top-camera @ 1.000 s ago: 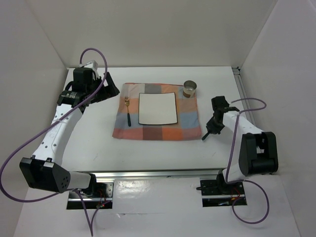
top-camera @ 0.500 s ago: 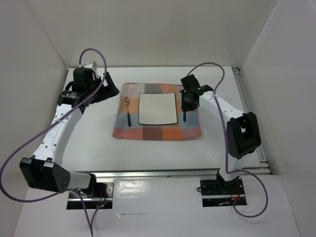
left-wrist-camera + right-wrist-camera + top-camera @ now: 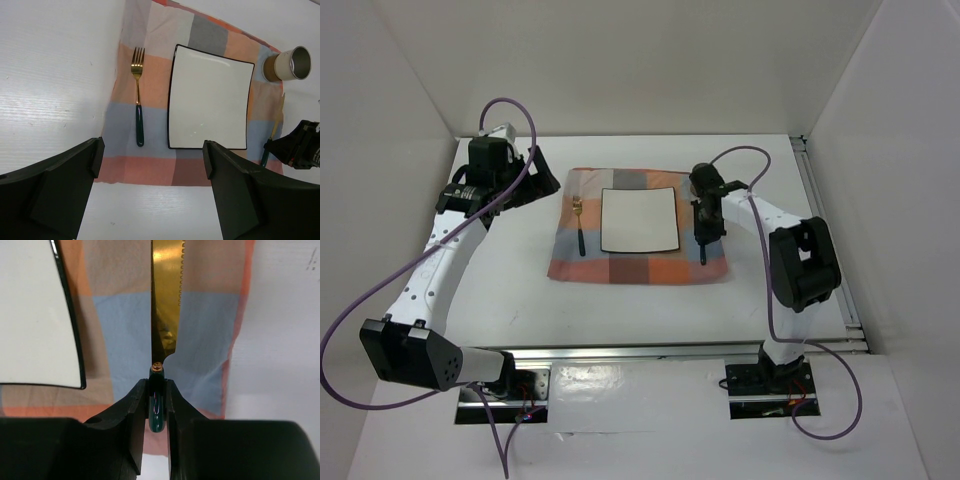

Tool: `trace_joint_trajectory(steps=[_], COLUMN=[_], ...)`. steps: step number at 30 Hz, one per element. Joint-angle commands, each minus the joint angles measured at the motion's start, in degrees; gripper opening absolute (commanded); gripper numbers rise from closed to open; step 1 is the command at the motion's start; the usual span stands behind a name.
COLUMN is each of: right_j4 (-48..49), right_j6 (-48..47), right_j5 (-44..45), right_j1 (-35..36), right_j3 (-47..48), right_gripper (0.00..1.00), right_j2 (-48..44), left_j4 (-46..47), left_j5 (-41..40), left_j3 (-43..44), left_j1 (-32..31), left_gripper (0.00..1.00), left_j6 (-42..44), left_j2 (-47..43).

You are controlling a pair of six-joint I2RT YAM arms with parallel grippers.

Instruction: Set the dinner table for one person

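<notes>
White walls box in the dinner table point(image 3: 500, 290), a broad pale top that fills the floor of the scene, with its metal rail point(image 3: 620, 352) running along the near edge by the arm bases. Centre stage lies the checked mat point(image 3: 640, 268) in orange, grey and blue, and on it sits the square white plate point(image 3: 639, 220) with its thin dark rim. Over on the left of the plate, the fork point(image 3: 579, 225) lies on the mat, gold tines pointing away from the bases, dark handle toward them. Now the action: the right gripper point(image 3: 157, 390) is clamped on the dark green handle of the knife point(image 3: 167, 300), fingers point(image 3: 130, 405) pinching it from both sides, gold blade pointing away over the blue and grey squares between the plate and the mat's right edge, serrations facing away from the plate. Whether the blade is touching the cloth, I cannot tell. Just beyond, at the mat's far right corner, stands the cup point(image 3: 287, 64), upright, mouth up. Up on the left, the left gripper point(image 3: 152, 150) hangs above the table beside the mat with its jaws spread wide, holding nothing.
</notes>
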Motion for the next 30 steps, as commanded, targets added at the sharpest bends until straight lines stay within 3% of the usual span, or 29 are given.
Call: trace_joint_trajectory(steps=[1, 8, 15, 16, 18, 19, 22, 24, 27, 30], right_j4=[2.96, 3.76, 3.06, 3.06, 3.06, 2.19, 0.69, -0.19, -2.56, -4.41], right_j6=[-0.34, -0.33, 1.42, 1.43, 2.04, 2.65, 3.44, 3.97, 5.28, 6.61], right_j5=[0.42, 1.65, 3.06, 3.06, 3.68, 3.68, 3.86, 0.35, 1.21, 2.36], right_j1=[0.03, 0.03, 0.03, 0.55, 0.56, 0.56, 1.17, 1.17, 0.65, -1.72], right_j3=[0.27, 1.68, 3.88, 3.88, 4.40, 4.40, 5.89, 7.12, 10.28, 12.84], right_gripper=[0.06, 0.08, 0.23, 0.31, 0.61, 0.67, 0.79, 0.82, 0.98, 1.00], right_j2=[1.98, 4.26, 6.03, 6.03, 5.42, 4.72, 2.00, -1.07, -5.29, -9.50], left_j4=[0.51, 0.51, 0.51, 0.51, 0.51, 0.51, 1.03, 1.04, 1.04, 1.56], left_j5=[-0.78, -0.78, -0.16, -0.16, -0.16, -0.16, -0.16, 0.45, 1.77, 1.77], left_j3=[0.36, -0.16, -0.17, -0.17, -0.17, -0.17, -0.17, -0.17, 1.14, 2.38], left_j1=[-0.20, -0.20, -0.20, -0.20, -0.20, -0.20, -0.20, -0.20, -0.20, -0.73], left_gripper=[1.00, 1.00, 1.00, 1.00, 1.00, 1.00, 1.00, 1.00, 1.00, 1.00], left_j6=[1.14, 1.67, 1.67, 1.67, 1.67, 1.67, 1.67, 1.15, 0.62, 0.61], left_j2=[-1.54, -1.54, -1.54, -1.54, -1.54, -1.54, -1.54, -0.93, -0.40, 0.13])
